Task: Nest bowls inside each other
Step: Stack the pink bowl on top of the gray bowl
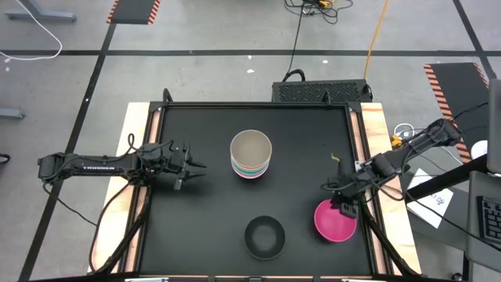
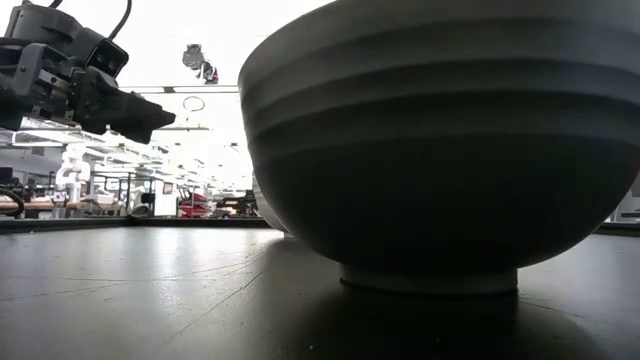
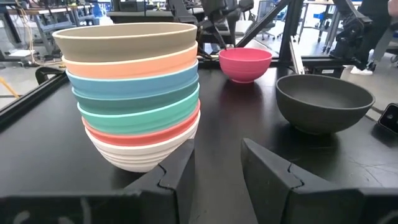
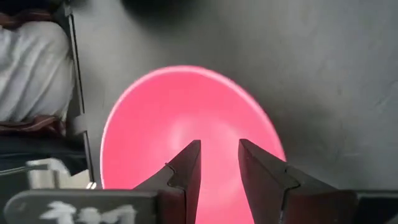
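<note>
Magenta bowl sits directly beneath the right gripper, whose fingers stand a little apart and empty over the bowl's hollow, nothing between them. The nested stack lies well off toward the table's middle from that gripper, and the black bowl is nearer. The left gripper, also parted and empty, waits just beside the stack.

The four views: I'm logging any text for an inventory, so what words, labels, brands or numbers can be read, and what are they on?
Left arm, high view: pale lettering along its link, too small to read.
Right pincer, right wrist view: white marks on its body at the picture's bottom edge, cut off and blurred, unreadable.
Stack of bowls, magenta bowl, black bowl: no text visible.
Nothing else legible in any view.
</note>
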Tool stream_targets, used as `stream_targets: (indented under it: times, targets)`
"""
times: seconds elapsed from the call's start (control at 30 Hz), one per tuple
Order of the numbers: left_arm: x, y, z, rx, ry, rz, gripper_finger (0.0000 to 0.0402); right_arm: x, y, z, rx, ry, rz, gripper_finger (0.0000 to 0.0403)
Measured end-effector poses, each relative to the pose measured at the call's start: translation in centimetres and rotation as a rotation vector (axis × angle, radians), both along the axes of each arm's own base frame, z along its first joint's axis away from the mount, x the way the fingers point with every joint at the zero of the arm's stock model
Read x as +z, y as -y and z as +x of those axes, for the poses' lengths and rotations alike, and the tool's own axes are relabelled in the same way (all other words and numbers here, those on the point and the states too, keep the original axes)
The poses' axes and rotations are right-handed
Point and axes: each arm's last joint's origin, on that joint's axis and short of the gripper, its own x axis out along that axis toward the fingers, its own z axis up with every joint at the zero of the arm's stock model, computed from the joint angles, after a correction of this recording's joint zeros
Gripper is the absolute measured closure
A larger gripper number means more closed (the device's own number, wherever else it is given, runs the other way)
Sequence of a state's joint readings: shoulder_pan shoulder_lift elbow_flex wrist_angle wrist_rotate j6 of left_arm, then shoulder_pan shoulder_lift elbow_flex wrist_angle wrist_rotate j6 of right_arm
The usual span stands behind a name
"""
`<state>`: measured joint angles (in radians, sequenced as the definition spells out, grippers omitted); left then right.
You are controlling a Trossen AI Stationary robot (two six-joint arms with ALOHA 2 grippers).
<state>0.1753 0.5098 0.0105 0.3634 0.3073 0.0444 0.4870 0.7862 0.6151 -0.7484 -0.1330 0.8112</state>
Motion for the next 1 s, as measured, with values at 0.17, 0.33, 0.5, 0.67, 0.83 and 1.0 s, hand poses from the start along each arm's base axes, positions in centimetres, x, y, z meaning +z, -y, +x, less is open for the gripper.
stream_targets:
  times: [0.17, 0.33, 0.5, 0.67, 0.83, 1.0]
  targets:
    - [-0.1, 0.0, 0.0, 0.000, -0.007, -0.002, 0.0270, 2.0, 0.6, -0.4, -0.033, -0.011, -0.114, 0.0303]
    - [-0.5, 0.0, -0.1, 0.000, -0.051, -0.010, 0.0270, 1.4, 0.7, -0.8, -0.075, -0.152, -0.151, 0.0303]
    - [-0.6, 0.0, -0.1, 0.000, -0.060, -0.011, 0.0270, 0.7, 0.3, -0.1, -0.060, -0.206, -0.173, 0.0303]
    - [-0.6, 0.0, -0.1, 0.002, -0.059, -0.008, 0.0270, 0.4, 0.1, 0.2, -0.044, -0.229, -0.165, 0.0303]
    - [-0.6, 0.0, -0.1, 0.002, -0.059, -0.010, 0.0270, 0.2, 0.0, 0.3, -0.036, -0.235, -0.171, 0.0303]
    - [-0.6, 0.0, -0.1, 0.002, -0.059, -0.011, 0.0270, 0.1, -0.2, 0.6, -0.034, -0.228, -0.166, 0.0303]
